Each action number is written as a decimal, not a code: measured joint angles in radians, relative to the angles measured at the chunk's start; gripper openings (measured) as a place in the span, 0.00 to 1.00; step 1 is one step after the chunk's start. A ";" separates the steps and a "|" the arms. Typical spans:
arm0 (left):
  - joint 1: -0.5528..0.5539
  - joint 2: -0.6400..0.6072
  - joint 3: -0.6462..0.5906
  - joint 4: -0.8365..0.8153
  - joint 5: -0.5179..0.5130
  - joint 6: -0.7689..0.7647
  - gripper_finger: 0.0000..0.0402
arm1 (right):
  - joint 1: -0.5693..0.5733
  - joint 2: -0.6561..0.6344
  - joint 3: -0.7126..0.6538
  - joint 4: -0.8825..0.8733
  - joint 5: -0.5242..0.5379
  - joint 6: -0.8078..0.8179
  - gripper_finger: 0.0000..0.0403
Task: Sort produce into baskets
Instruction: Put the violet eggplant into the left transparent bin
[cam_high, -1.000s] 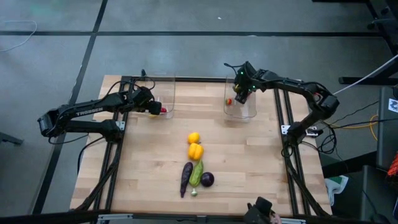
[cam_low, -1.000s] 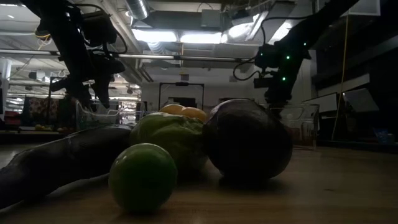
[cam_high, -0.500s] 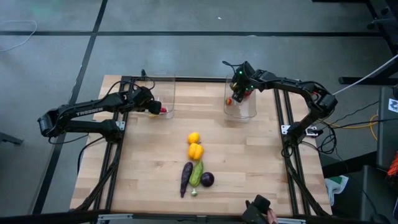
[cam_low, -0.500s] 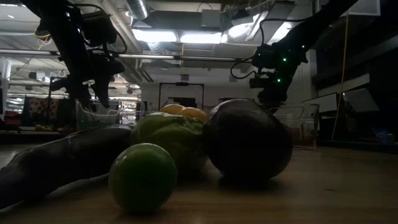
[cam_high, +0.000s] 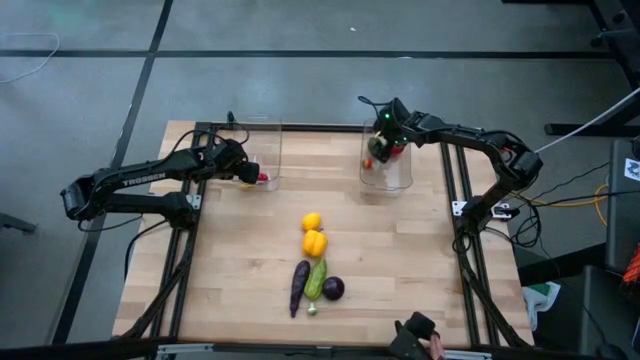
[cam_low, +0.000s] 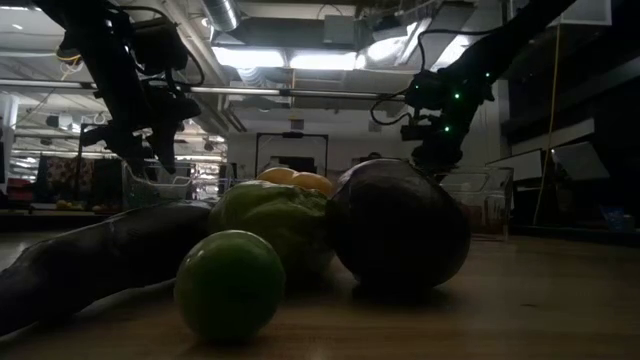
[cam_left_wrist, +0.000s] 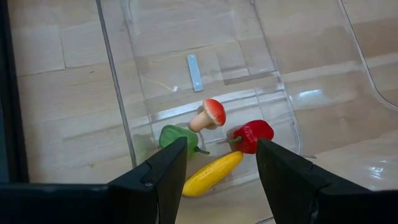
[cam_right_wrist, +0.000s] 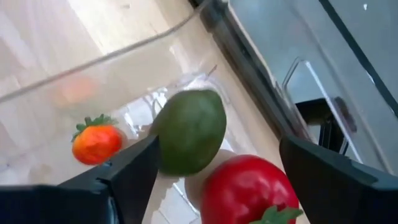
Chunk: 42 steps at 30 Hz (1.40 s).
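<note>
My left gripper (cam_high: 252, 173) hangs open and empty over the near end of the left clear basket (cam_high: 262, 135). In the left wrist view (cam_left_wrist: 221, 149) that basket holds a mushroom (cam_left_wrist: 208, 114), a green piece (cam_left_wrist: 176, 137), a red pepper (cam_left_wrist: 252, 135) and a long yellow piece (cam_left_wrist: 211, 173). My right gripper (cam_high: 383, 145) hangs open and empty over the right clear basket (cam_high: 400, 178). In the right wrist view (cam_right_wrist: 219, 146) an avocado (cam_right_wrist: 188, 131), a tomato (cam_right_wrist: 245, 190) and a small orange-red piece (cam_right_wrist: 96, 143) lie in it.
Loose produce lies at the table's middle: a lemon (cam_high: 312, 221), a yellow pepper (cam_high: 314, 243), an eggplant (cam_high: 299, 285), a cucumber (cam_high: 317, 278), a purple round piece (cam_high: 333, 288) and a small green ball (cam_high: 312, 309). Bare wood lies between this pile and the baskets.
My right gripper has shifted a little toward the table's left edge above the right basket, staying at about the same height.
</note>
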 joint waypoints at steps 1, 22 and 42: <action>0.000 0.000 0.000 0.000 0.000 0.000 0.47 | 0.000 0.000 0.000 0.007 0.000 0.000 0.81; -0.001 -0.100 0.047 0.138 0.000 0.165 0.46 | 0.000 0.000 0.000 0.028 -0.012 -0.001 0.81; -0.457 -0.108 0.055 0.361 0.082 -0.116 0.46 | 0.000 0.000 0.000 0.027 -0.013 -0.001 0.81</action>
